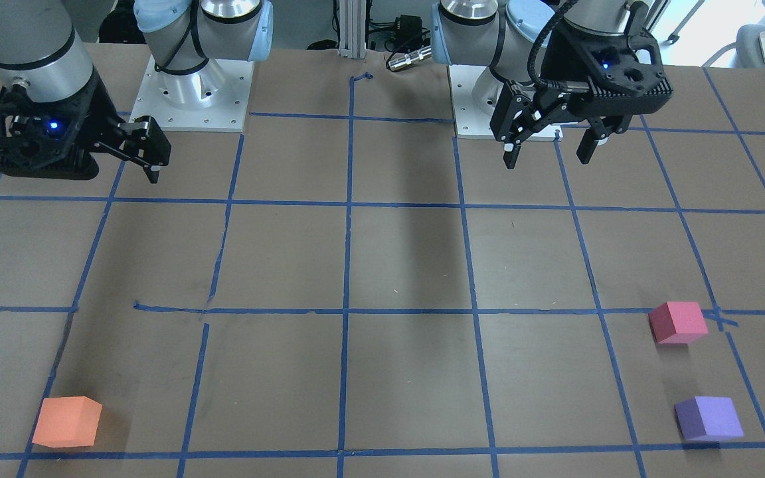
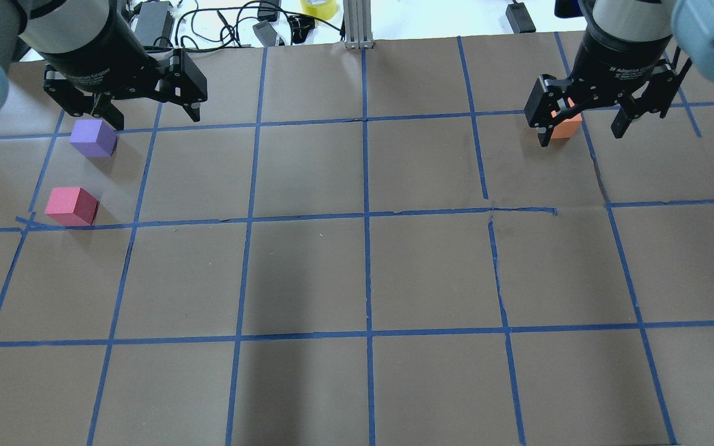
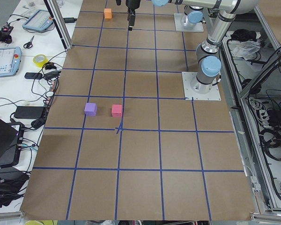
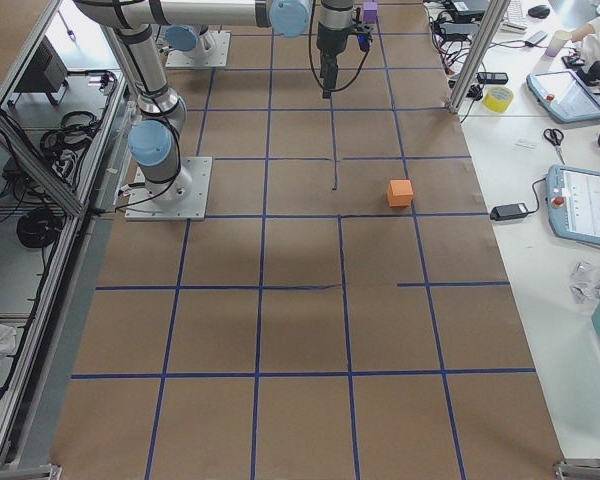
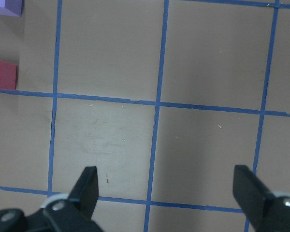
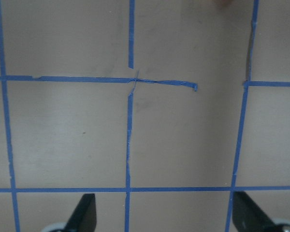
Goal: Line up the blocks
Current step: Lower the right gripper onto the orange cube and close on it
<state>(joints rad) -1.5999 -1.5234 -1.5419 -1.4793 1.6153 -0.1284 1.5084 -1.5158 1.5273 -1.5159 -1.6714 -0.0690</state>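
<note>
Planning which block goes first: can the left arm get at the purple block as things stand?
Probably yes. The left gripper hangs open and empty; the purple block lies uncovered on that side, and the pink block stands clear of it.

- White lettering ran round the black cylindrical body of the right hand (image 2: 580, 137) in the overhead view. It read roughly "2F Adaptive Gripper", with the small letters partly blurred.
- The left hand (image 2: 155, 121) bore a similar white line of print on its black body, too faint to read surely.
- A grey touchscreen pendant (image 4: 583, 205) beside the brown paper-covered tabletop (image 4: 300, 330) showed screen contents too small to read.
</note>
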